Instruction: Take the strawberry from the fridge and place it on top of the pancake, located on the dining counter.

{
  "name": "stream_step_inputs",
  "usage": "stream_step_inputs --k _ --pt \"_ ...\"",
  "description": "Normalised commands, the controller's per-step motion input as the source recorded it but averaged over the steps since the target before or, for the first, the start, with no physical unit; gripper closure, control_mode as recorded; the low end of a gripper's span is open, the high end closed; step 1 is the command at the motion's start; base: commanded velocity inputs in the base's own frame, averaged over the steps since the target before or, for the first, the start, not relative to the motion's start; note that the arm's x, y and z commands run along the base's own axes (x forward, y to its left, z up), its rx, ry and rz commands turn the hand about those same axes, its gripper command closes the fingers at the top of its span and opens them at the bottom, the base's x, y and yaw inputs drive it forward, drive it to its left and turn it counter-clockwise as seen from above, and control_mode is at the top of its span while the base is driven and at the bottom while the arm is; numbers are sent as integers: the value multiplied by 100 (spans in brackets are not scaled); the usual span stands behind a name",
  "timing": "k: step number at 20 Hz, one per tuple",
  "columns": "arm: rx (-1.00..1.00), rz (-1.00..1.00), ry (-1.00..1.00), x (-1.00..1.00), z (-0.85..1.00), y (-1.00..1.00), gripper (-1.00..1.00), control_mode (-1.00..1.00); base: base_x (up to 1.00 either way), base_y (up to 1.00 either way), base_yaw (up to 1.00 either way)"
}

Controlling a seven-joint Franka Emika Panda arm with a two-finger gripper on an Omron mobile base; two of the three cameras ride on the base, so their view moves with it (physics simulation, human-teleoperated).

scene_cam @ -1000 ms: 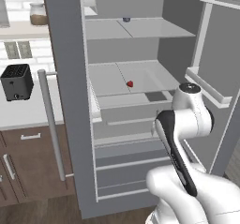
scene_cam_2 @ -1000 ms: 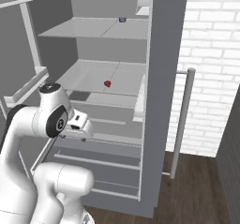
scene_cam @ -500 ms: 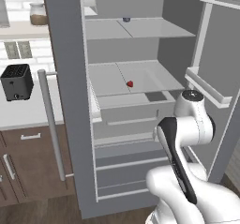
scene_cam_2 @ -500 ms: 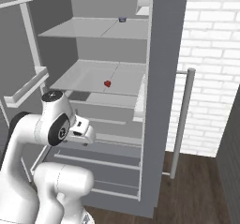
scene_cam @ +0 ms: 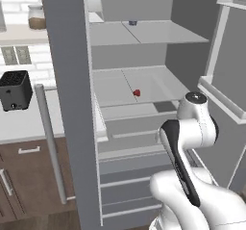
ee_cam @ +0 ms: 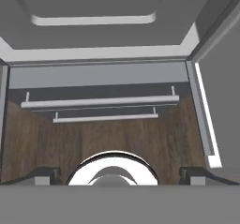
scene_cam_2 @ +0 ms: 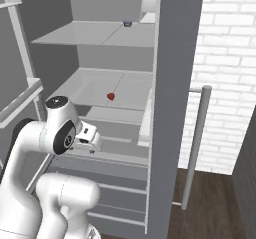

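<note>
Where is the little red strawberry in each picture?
Left base view: the strawberry sits near the picture's middle, on the fridge's middle shelf.
Right base view: the strawberry is left of centre, on that same shelf.
Hand view: this picture looks down at the fridge's drawer handles and the wooden floor.
Shared landmark: the small dark blue item one shelf above.

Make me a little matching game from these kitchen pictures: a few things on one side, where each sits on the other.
Things:
1. strawberry
2. small dark blue item
3. black toaster
4. jar

Places:
A. upper fridge shelf
B. white worktop left of the fridge
C. middle fridge shelf
D. wall shelf, top left

Pairs: 1-C, 2-A, 3-B, 4-D
</note>
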Motion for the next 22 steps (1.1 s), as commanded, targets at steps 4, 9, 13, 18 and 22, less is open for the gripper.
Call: stream_step_inputs --k 4,9,13,18,22 --pt "0 0 0 0 0 0 -100 100 82 0 0" --pt "0 0 0 0 0 0 -100 100 53 0 0" --pt "0 0 0 0 0 0 -100 100 41 0 0" --pt "-3 5 -25 35 26 4 -100 -100 6 3 0" --pt "0 13 -27 72 41 16 -100 -100 0 0 0"
